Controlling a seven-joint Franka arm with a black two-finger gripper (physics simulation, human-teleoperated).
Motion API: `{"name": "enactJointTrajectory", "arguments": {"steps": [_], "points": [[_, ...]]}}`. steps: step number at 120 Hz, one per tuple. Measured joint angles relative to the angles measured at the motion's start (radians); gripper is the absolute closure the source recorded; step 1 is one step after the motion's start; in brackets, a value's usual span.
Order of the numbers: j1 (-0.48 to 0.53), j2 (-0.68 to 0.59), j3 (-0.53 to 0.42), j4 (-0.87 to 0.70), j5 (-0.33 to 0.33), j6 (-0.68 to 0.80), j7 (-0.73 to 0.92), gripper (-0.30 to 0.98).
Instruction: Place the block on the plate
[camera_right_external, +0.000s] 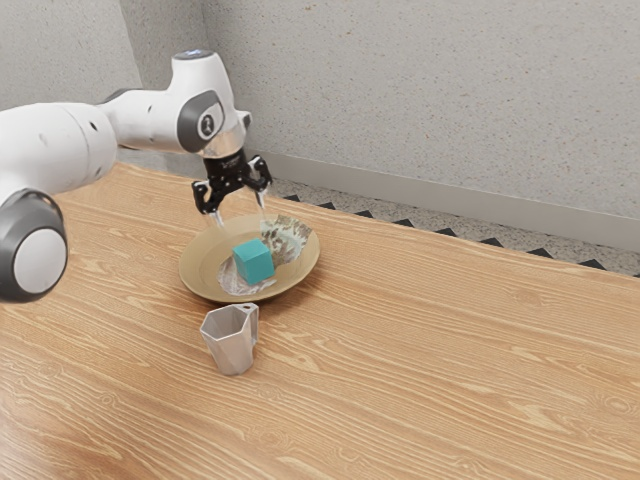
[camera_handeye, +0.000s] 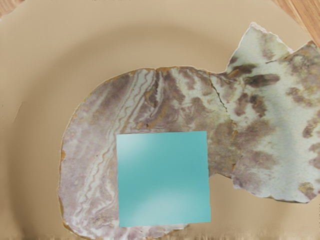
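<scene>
Block, teal, sits within the plate, resting on its inner floor, a little toward the near side of centre. Plate is tan, round and shallow, rim raised all round, set on the wood-grained bench.

Marbled patch on the plate: mauve and pale green, edge partly smooth, partly jagged, one dark crack line across it. In the exterior view it runs from under the block to the far rim, toward that view's right. Wrist view has the block's upper face as a plain square, mostly over the patch, one side reaching past the patch edge over bare tan.

Claw hangs above the plate, tips pointing down. Fingers apart, nothing gripped; block lower than the tips, clear of them. Arm, white with dark joint covers, comes in from the exterior view's left.

Mug, grey, faceted, upright, stands on the bench just beside the plate, on the near side. Its handle is turned toward the exterior view's right. Contact with the rim: cannot tell.

Beyond the bench, far side: speckled grey wall, pale baseboard, dark triangles along the floor.
</scene>
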Motion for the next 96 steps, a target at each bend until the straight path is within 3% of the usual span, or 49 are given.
{"name": "enactJointTrajectory", "arguments": {"steps": [32,96], "points": [[-0.002,-0.192,0.004,-0.071,0.033,-0.179,0.112,0.0],[-0.001,-0.565,-0.017,-0.219,0.07,-0.425,0.563,0.0]]}}
